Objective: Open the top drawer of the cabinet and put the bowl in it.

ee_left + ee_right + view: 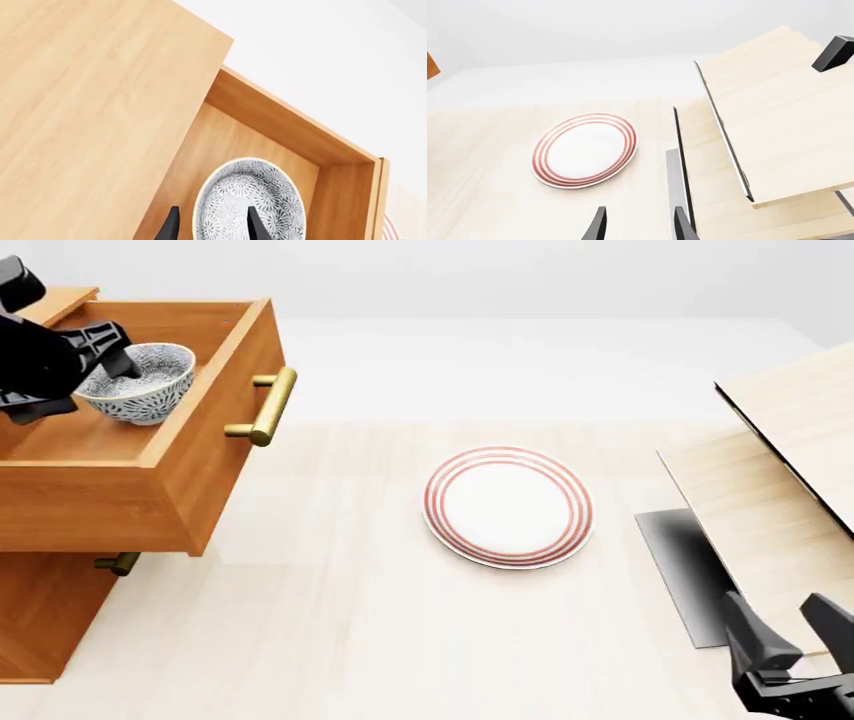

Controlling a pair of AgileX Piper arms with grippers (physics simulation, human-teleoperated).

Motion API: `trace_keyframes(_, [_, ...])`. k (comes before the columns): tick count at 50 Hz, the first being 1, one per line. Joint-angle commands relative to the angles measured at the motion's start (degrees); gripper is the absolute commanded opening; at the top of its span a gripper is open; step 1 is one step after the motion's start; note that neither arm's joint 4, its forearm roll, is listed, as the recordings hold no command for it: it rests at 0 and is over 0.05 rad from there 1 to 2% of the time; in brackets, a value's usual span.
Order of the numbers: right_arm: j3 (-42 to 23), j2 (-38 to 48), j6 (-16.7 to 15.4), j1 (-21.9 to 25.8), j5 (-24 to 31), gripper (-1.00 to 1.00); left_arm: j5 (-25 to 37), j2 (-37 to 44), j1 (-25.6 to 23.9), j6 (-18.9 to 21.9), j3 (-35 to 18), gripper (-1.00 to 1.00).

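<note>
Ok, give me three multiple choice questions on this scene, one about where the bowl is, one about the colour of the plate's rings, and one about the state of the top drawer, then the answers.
1. Where is the bowl?
A. on the plate
B. inside the top drawer
C. on the table by the right arm

2. What colour are the plate's rings?
A. red
B. blue
C. green

3. What state is the top drawer in?
A. shut
B. pulled open
C. lifted out of the cabinet

Answers:
1 B: the bowl sits within the walls of the top drawer, with the left gripper fingers at its rim.
2 A: the plate is white with red rings.
3 B: the drawer box juts out of the cabinet, its inside in view.
</note>
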Motion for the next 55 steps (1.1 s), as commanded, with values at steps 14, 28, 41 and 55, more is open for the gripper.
trace_keyframes(14, [0.0, -0.1, 0.0, 0.1, 0.2, 1.00, 3.9, -5.0, 0.1, 1.4, 1.1, 1.00])
trace_keyframes(28, [0.0, 0.3, 0.1, 0.1, -0.1, 1.00, 7.2, -9.5, 0.3, 2.5, 1.4, 1.00])
trace_keyframes(41, [0.0, 0.3, 0.1, 0.1, 0.0, 1.00, 10.3, -13.1, -0.8, 3.4, 1.1, 1.00])
trace_keyframes(55, [0.0, 0.3, 0.2, 0.1, 0.1, 1.00, 14.4, -17.5, -1.2, 4.1, 0.0, 1.00])
